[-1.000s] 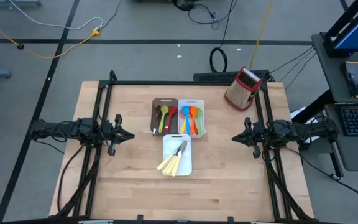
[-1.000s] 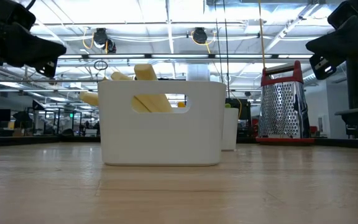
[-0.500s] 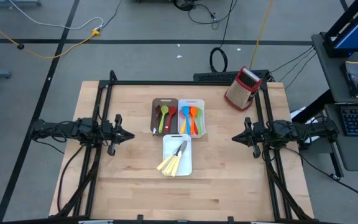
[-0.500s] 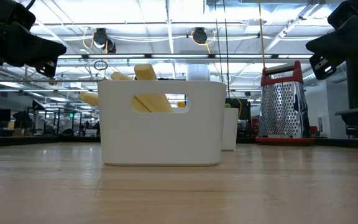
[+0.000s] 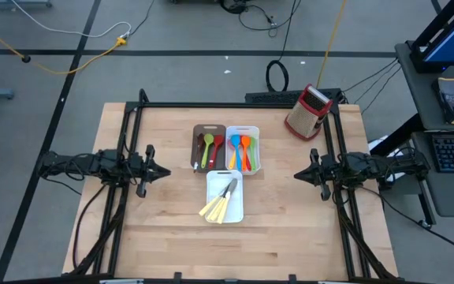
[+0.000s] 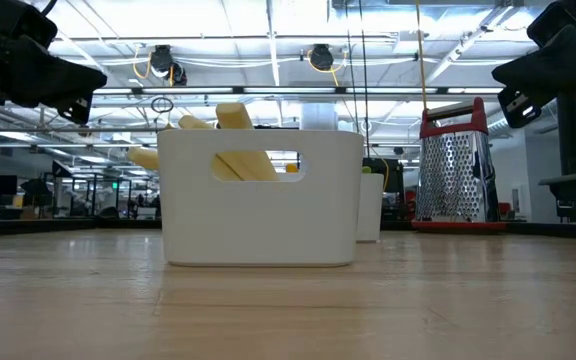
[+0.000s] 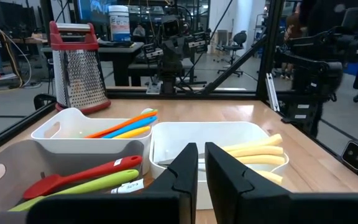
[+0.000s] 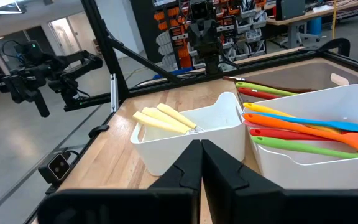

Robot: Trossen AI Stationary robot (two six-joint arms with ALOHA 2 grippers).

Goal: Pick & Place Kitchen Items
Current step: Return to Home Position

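Left gripper (image 5: 162, 172) and right gripper (image 5: 298, 174) hover level at opposite sides of the table (image 5: 172, 237), both closed on nothing

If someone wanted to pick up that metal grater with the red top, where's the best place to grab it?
Probably the red handle across the top of the grater, coming straight down from above. The grater stands upright, and that bar is narrow, while the metal body below it widens toward the base. The right gripper waits nearer to it.
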